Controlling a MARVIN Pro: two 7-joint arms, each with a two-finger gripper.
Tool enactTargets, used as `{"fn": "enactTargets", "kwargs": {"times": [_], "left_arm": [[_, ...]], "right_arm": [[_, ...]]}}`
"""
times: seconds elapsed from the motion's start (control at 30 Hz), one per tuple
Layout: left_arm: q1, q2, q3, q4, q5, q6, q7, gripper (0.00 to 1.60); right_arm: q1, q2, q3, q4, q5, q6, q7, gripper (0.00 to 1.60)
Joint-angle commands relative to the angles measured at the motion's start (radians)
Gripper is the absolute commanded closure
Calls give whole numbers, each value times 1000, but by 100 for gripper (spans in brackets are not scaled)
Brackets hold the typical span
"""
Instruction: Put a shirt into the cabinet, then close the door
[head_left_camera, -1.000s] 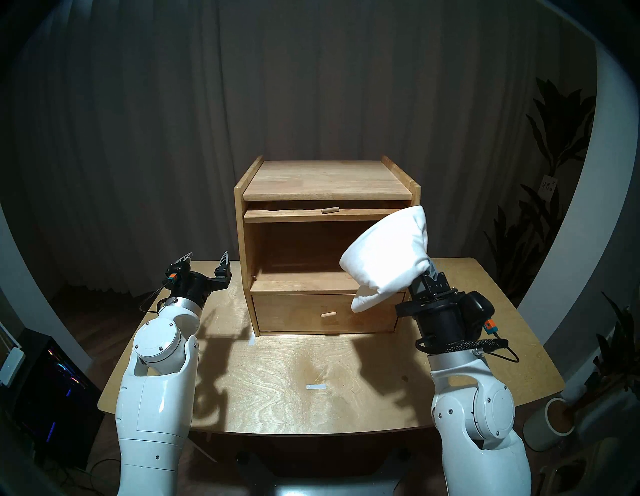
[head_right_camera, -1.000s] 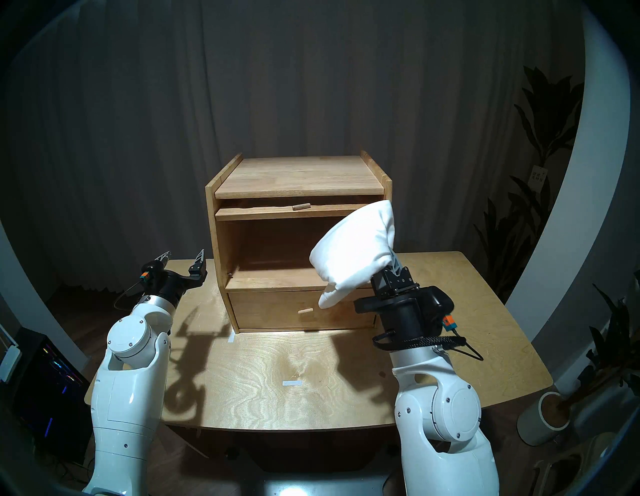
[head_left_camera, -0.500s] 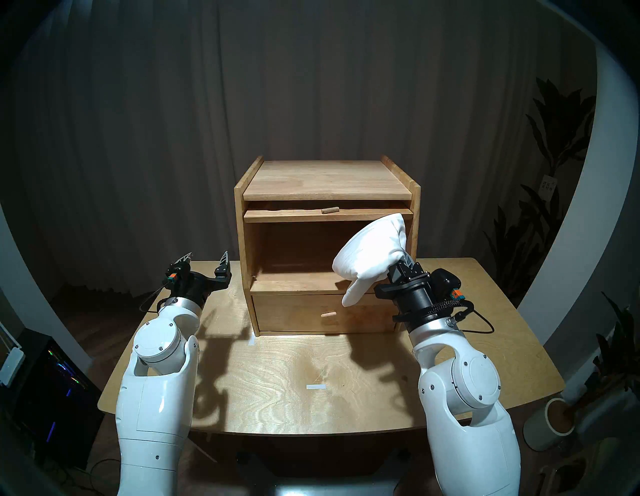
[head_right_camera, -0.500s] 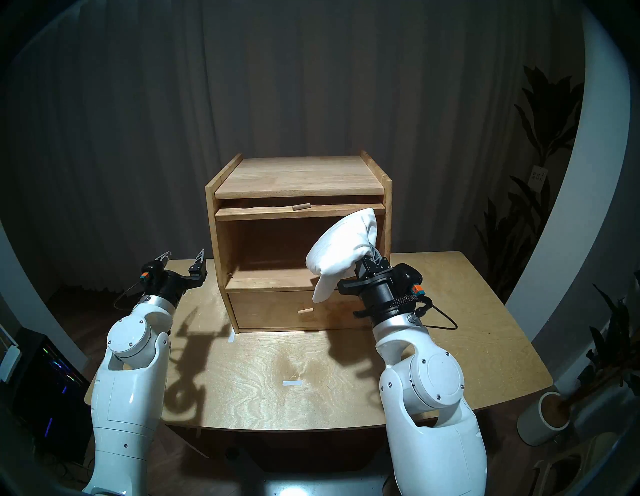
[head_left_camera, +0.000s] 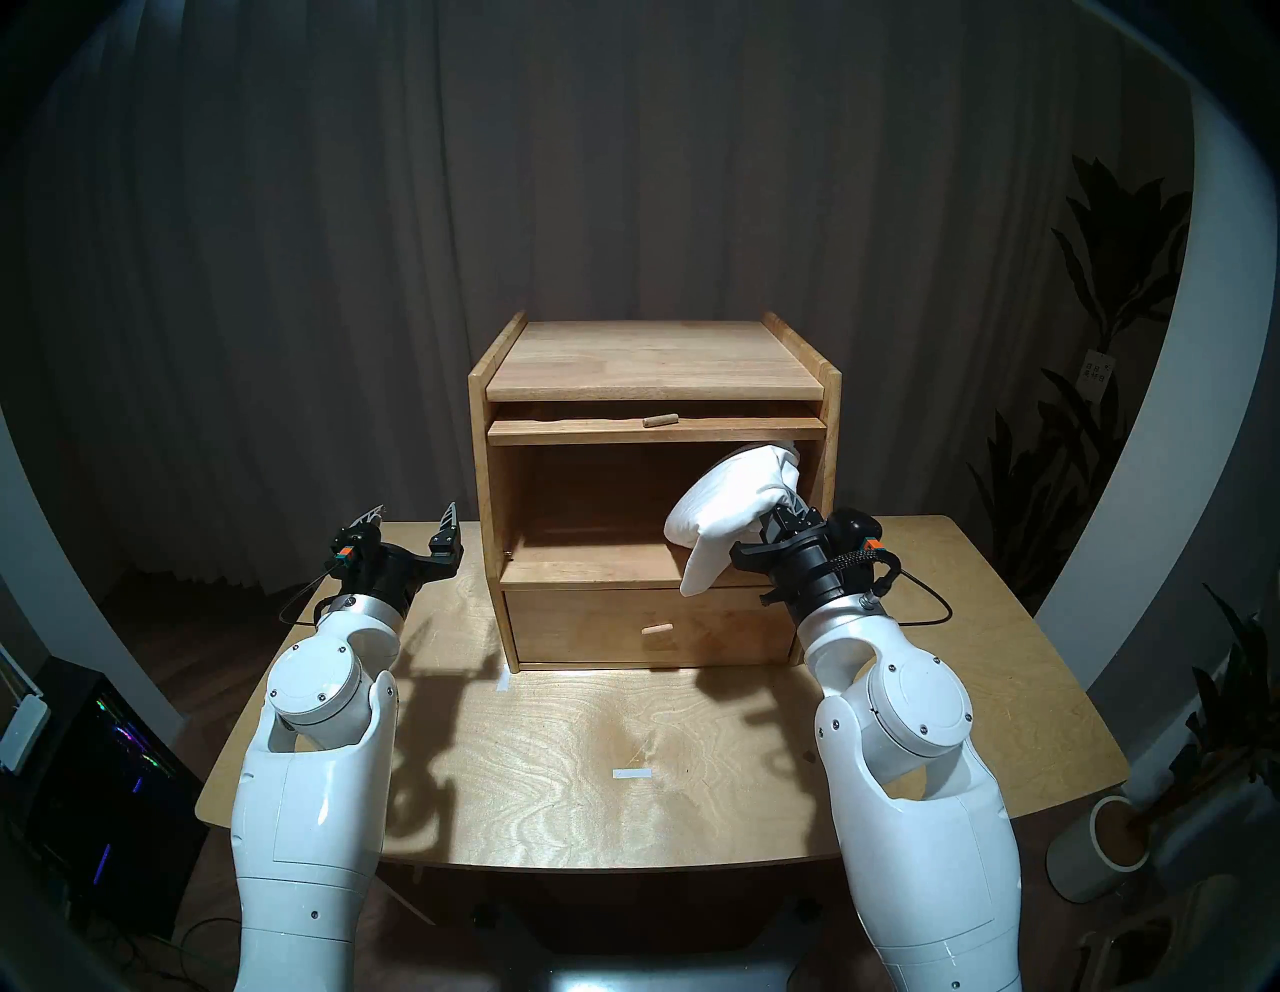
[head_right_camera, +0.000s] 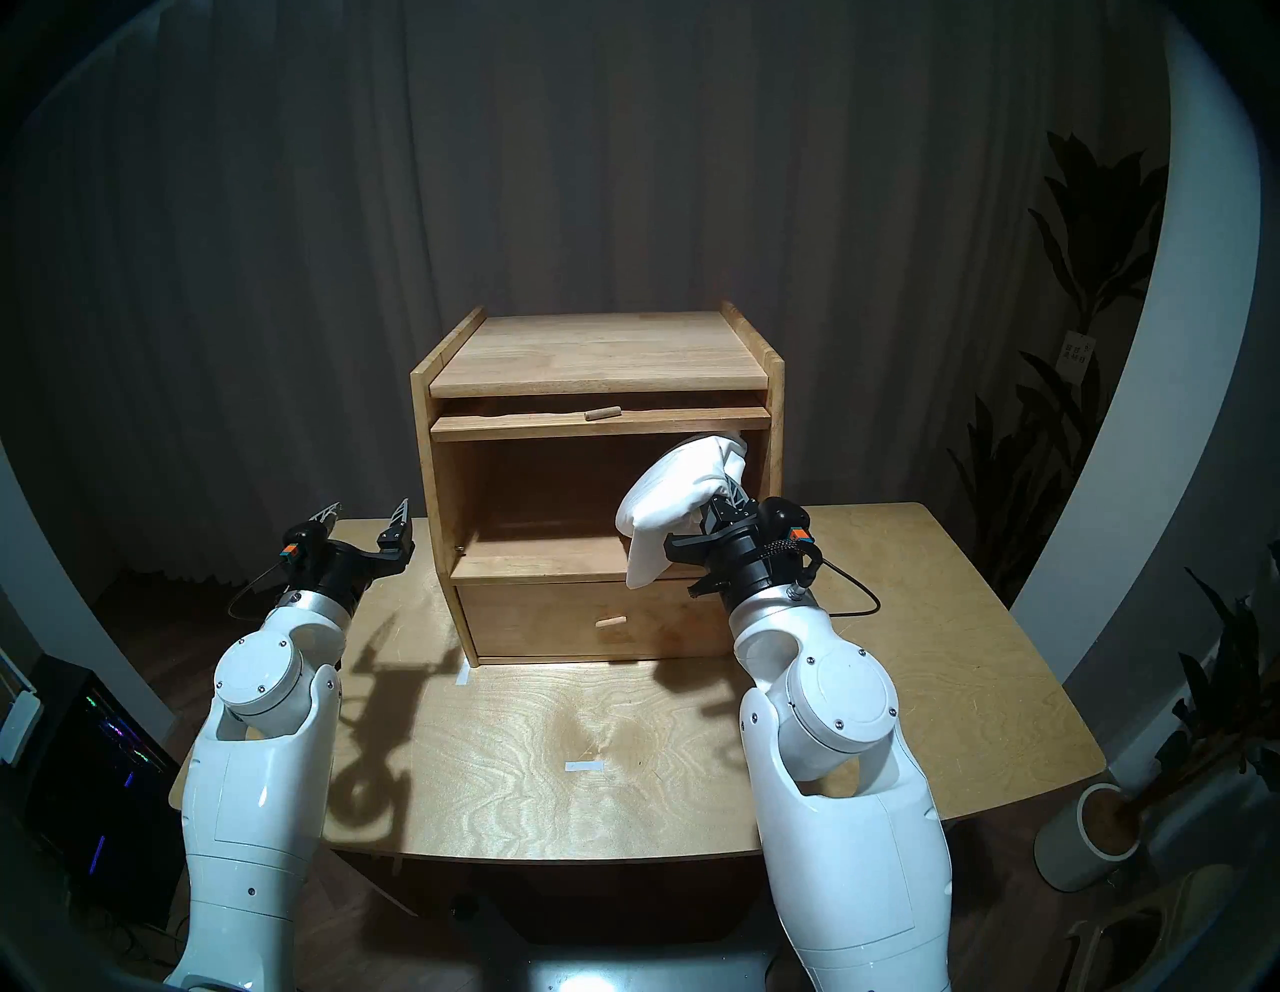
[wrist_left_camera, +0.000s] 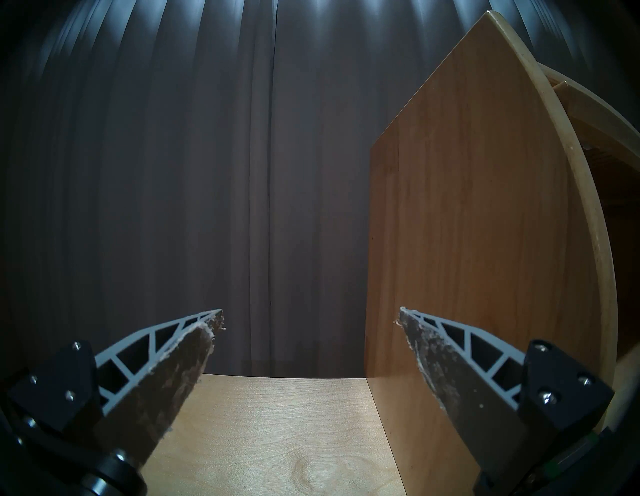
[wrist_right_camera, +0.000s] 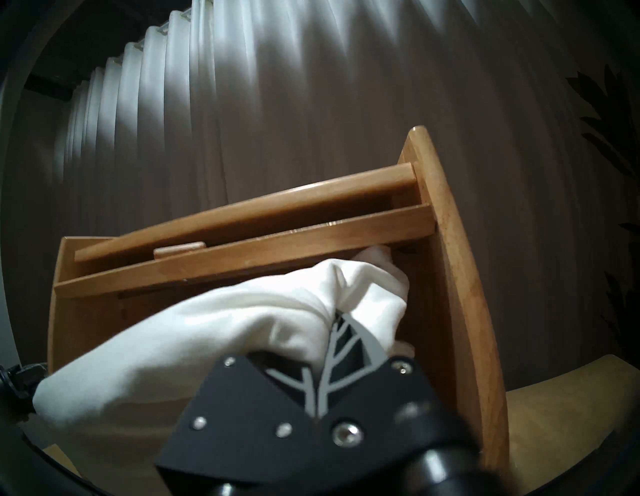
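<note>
The white shirt (head_left_camera: 734, 499) (head_right_camera: 682, 485) (wrist_right_camera: 242, 329) is bunched in my right gripper (head_left_camera: 786, 502) (head_right_camera: 731, 493) (wrist_right_camera: 341, 322), which is shut on it. The bundle sits at the right side of the open compartment of the light-wood cabinet (head_left_camera: 651, 360) (head_right_camera: 596, 353) (wrist_right_camera: 450, 259), its top just under the door (head_left_camera: 589, 431) (head_right_camera: 554, 424) (wrist_right_camera: 242, 256). The door lies flat, slid in under the cabinet top, its peg handle (head_left_camera: 658, 419) pointing out. A shirt flap hangs over the compartment's front edge. My left gripper (head_left_camera: 413, 512) (head_right_camera: 367, 509) (wrist_left_camera: 310, 314) is open and empty, left of the cabinet's side wall (wrist_left_camera: 467, 242).
The cabinet stands at the back of a wooden table (head_left_camera: 623, 748), with a shut drawer (head_left_camera: 727, 637) below the compartment. White tape marks (head_left_camera: 632, 773) lie on the tabletop. Plants and a white pot (head_left_camera: 1101, 845) stand on the right, a computer case (head_left_camera: 104, 762) on the left floor.
My right arm has carried the shirt forward, left and down, from in front of the cabinet's right edge into the mouth of the compartment. The left arm has stayed still.
</note>
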Motion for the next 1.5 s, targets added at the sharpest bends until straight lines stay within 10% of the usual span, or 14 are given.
{"fn": "enactTargets", "kwargs": {"times": [0.0,1.47], "left_arm": [[-14,0,2,-19,-1,-6,-1,0],[-14,3,4,-24,-5,-7,2,0]], "right_arm": [[111,-13,-28,20,-55,15,-14,160],[500,-136,-154,506,-323,-3,-138,160]]}}
